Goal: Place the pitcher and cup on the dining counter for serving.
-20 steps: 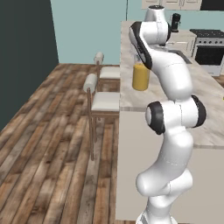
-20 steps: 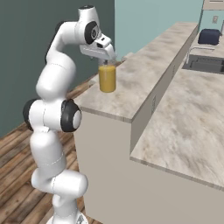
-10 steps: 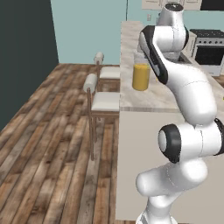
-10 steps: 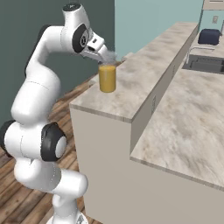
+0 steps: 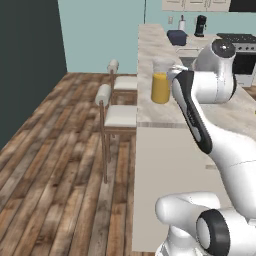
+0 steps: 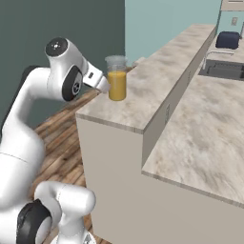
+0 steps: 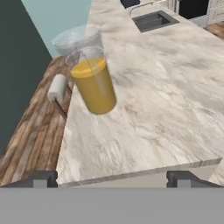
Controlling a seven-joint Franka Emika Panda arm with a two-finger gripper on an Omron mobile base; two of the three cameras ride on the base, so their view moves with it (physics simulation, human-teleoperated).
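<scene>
Pitcher (image 7: 89, 81) of clear glass, holding orange liquid, stands upright on your long beige veined marble dining counter (image 7: 144, 109), near its end edge. Your two-finger gripper (image 7: 111, 178) has its jaws spread wide, empty, apart from it.

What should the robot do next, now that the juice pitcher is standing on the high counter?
Probably pull the hand further back and go for the cup. The pitcher stands upright on the dining counter, and the hand's open fingers are clear of it, holding nothing.
</scene>
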